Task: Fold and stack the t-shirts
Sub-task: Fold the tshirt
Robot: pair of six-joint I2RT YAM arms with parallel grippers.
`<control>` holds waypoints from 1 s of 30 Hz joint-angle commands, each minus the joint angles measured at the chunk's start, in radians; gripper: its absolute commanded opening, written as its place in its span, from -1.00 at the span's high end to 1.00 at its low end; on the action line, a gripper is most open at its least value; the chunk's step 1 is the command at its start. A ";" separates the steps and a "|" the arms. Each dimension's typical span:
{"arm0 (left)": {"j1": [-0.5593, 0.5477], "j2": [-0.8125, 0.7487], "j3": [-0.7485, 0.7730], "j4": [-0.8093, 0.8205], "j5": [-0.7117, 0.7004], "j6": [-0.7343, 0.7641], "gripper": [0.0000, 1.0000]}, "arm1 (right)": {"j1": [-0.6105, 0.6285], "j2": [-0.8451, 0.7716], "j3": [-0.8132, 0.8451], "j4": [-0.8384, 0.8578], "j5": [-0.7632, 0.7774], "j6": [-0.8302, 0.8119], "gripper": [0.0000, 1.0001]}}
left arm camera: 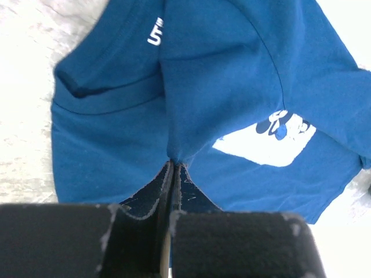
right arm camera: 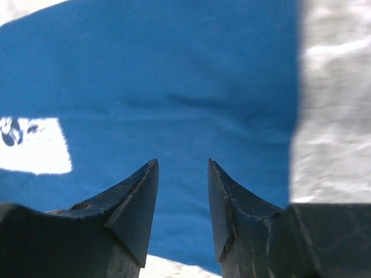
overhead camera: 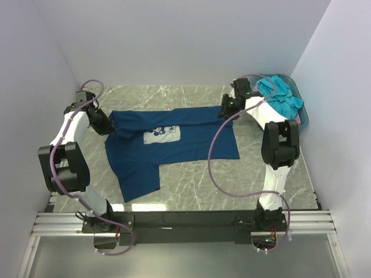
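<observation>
A dark navy t-shirt (overhead camera: 174, 145) with a white chest print (overhead camera: 162, 134) lies spread across the marble table, one part hanging toward the front. At its left end, my left gripper (overhead camera: 110, 124) is shut on a pinched fold of the cloth; in the left wrist view the jaws (left arm camera: 174, 162) meet on the blue fabric (left arm camera: 220, 75). My right gripper (overhead camera: 224, 110) hovers open over the shirt's right end. Nothing sits between its fingers in the right wrist view, only flat navy cloth (right arm camera: 174, 75) below my right gripper (right arm camera: 182, 165). A turquoise t-shirt (overhead camera: 281, 95) lies bunched in the basket.
The teal plastic basket (overhead camera: 302, 116) stands at the back right corner, close behind the right arm. White walls close in the table on the left, back and right. Bare marble (overhead camera: 232, 185) shows in front of the shirt.
</observation>
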 commanded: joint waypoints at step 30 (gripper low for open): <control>-0.168 -0.136 -0.048 -0.001 0.135 -0.053 0.91 | 0.169 -0.200 -0.275 0.283 -0.096 -0.065 0.03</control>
